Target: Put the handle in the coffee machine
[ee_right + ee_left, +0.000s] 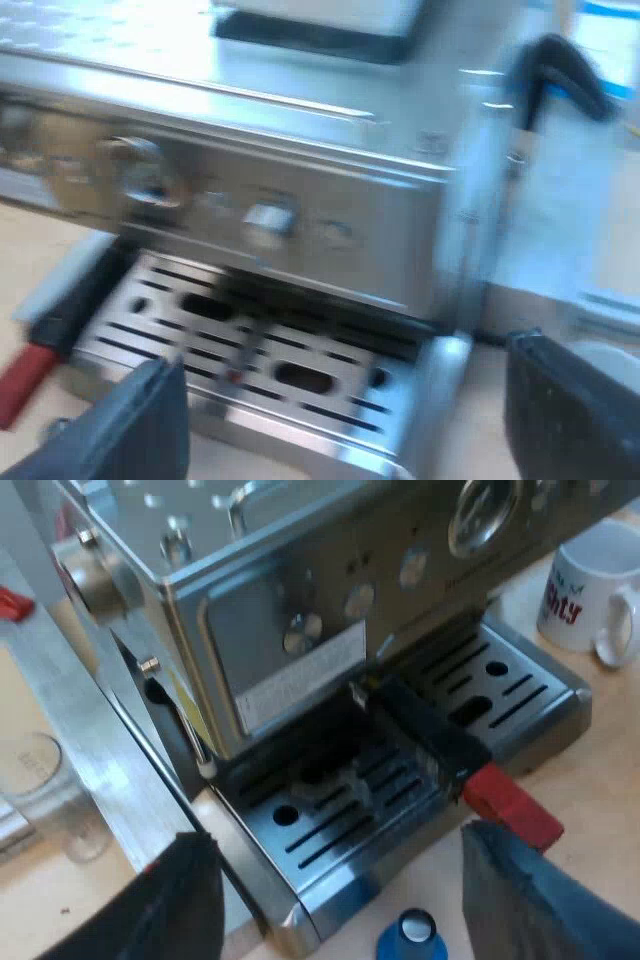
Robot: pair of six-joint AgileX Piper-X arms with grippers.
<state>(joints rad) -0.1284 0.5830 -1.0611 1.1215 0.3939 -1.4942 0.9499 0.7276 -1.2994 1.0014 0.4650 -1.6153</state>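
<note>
Bright, even light w/ strong glare on espresso machine (280, 610) top; mild shadow under its front, over drip tray (345, 815).

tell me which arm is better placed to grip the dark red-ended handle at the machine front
Left, probably. The left gripper hangs open right by the red end of the dark handle over the steel espresso machine's drip tray; the right gripper sits farther from it.

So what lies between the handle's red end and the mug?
In the left wrist view, the drip tray's corner and a strip of bare table lie between the red end and the mug.
</note>
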